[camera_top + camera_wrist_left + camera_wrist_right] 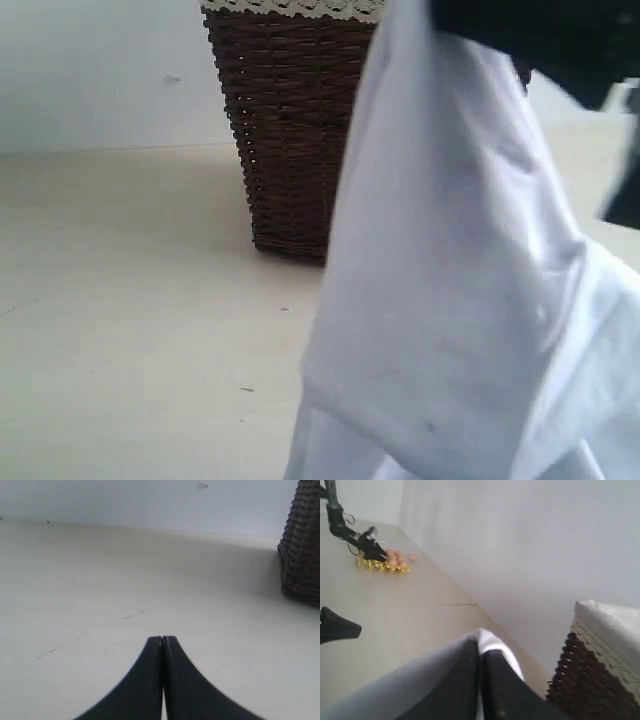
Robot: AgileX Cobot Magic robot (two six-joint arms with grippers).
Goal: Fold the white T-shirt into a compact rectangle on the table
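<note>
The white T-shirt (460, 300) hangs in a long drape on the right of the exterior view, held up from its top by the dark right arm (560, 40). In the right wrist view my right gripper (481, 647) is shut on a fold of the T-shirt (495, 642), and white cloth spills to both sides of the black fingers. My left gripper (162, 639) is shut with nothing in it, low over the bare beige table (100, 605). The shirt's lettering and tag are hidden.
A dark brown wicker basket (290, 130) with white lace trim stands at the back of the table, just behind the hanging shirt. It also shows as the basket (302, 545) and the basket (600, 665) in both wrist views. Far off lies a yellow tray of eggs (385, 562).
</note>
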